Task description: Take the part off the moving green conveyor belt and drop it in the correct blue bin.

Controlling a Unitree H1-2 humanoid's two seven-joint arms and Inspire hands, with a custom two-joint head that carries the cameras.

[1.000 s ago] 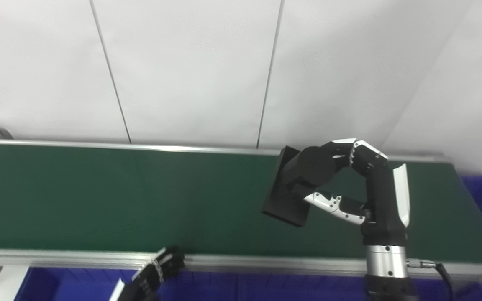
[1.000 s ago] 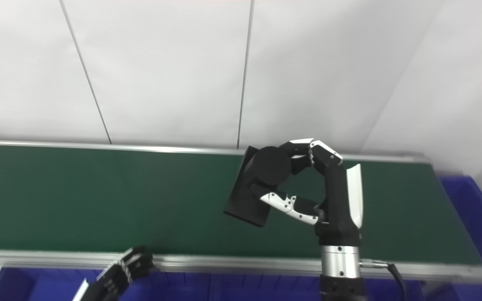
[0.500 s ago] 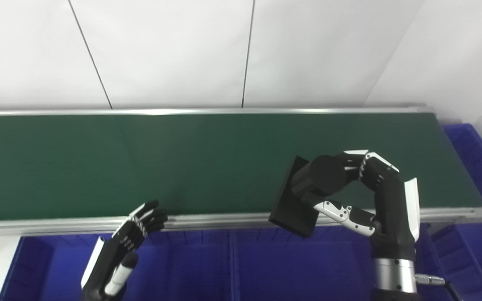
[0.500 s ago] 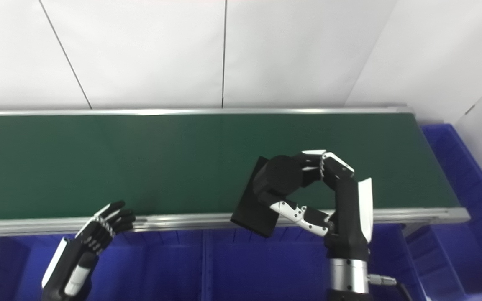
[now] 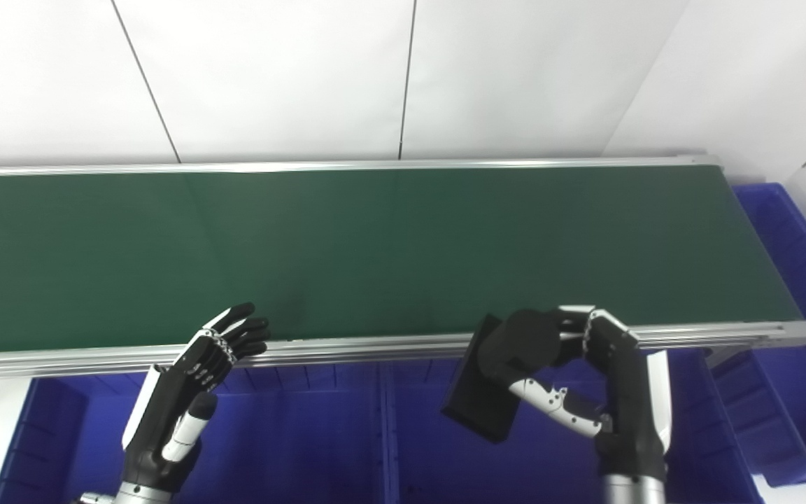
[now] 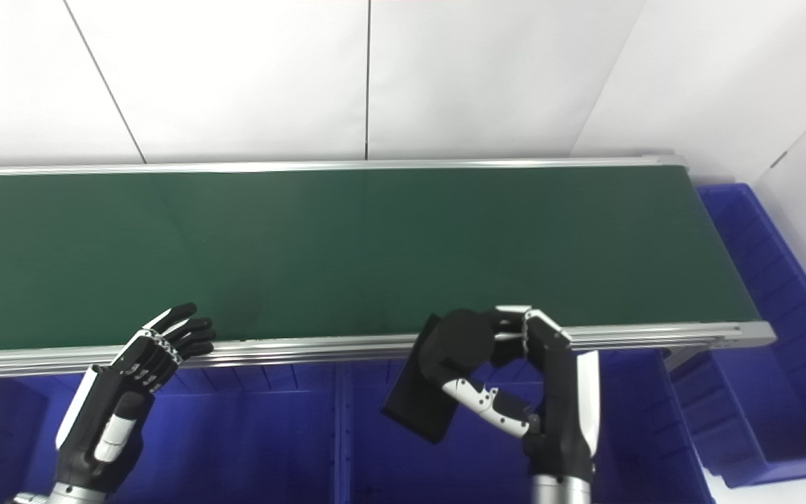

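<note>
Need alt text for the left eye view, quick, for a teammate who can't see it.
The right hand holds a black part over a blue bin, just in front of the empty green belt. The left hand waits open by the belt's near rail.

Bright, even overhead light; soft faint shadows; mild glare along the belt rail (image 5: 375, 344); sharp focus.

Left robot hand (image 5: 186, 378) splayed, right robot hand (image 5: 585, 385) clenched
</note>
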